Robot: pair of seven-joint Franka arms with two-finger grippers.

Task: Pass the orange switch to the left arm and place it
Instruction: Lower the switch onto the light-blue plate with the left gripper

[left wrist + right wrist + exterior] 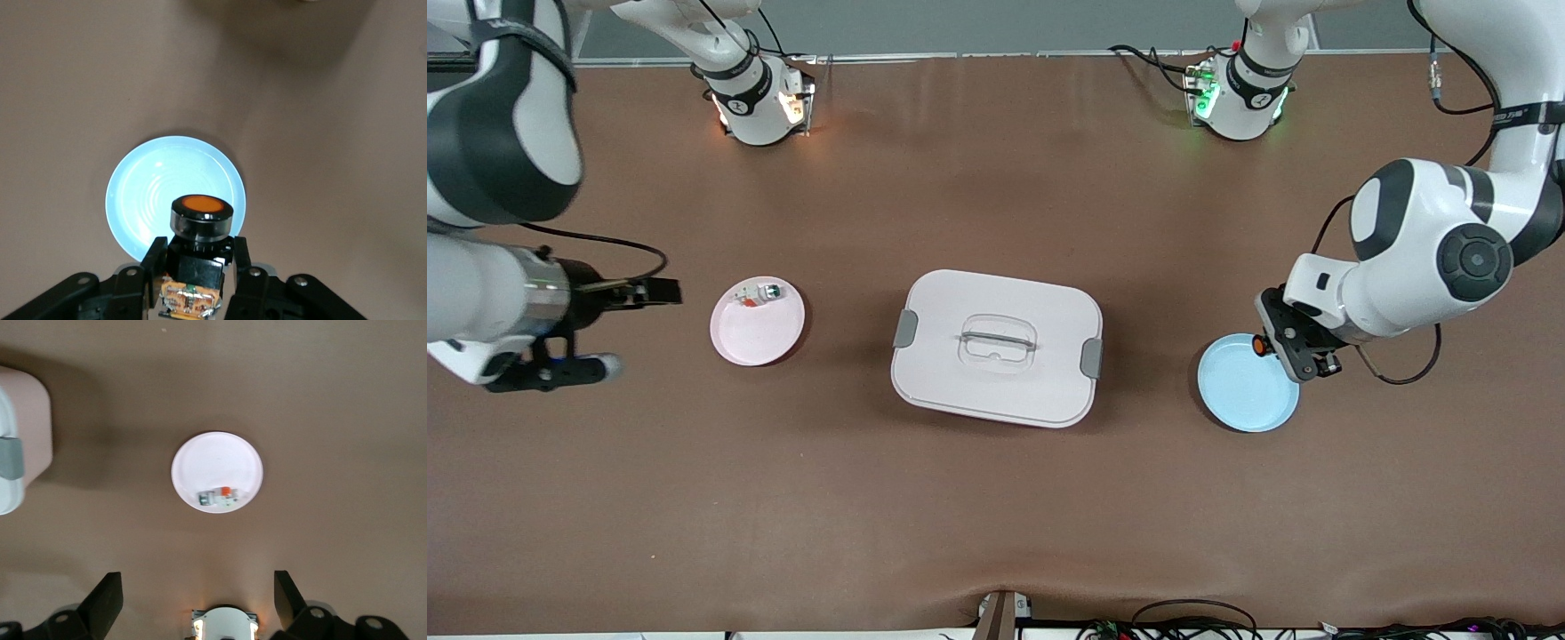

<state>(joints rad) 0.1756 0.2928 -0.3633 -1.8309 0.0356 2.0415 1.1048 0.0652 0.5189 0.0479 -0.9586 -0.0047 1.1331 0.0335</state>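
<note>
Over blue plate [1240, 391]: orange switch [200, 220] clamped betw. left pincer [200, 263] fingers; right pincer [197, 597] wide open, empty.

Brown table [996, 498], matte, smooth along the edge nearest the front camera. White box [997, 347] at the middle, lid on, grey latches at both ends. Pink plate [757, 321] toward the right arm's end, blue plate [1246, 383] toward the left arm's end, each well apart from the box.

Orange switch [201, 220] above blue plate [143, 200]
</note>
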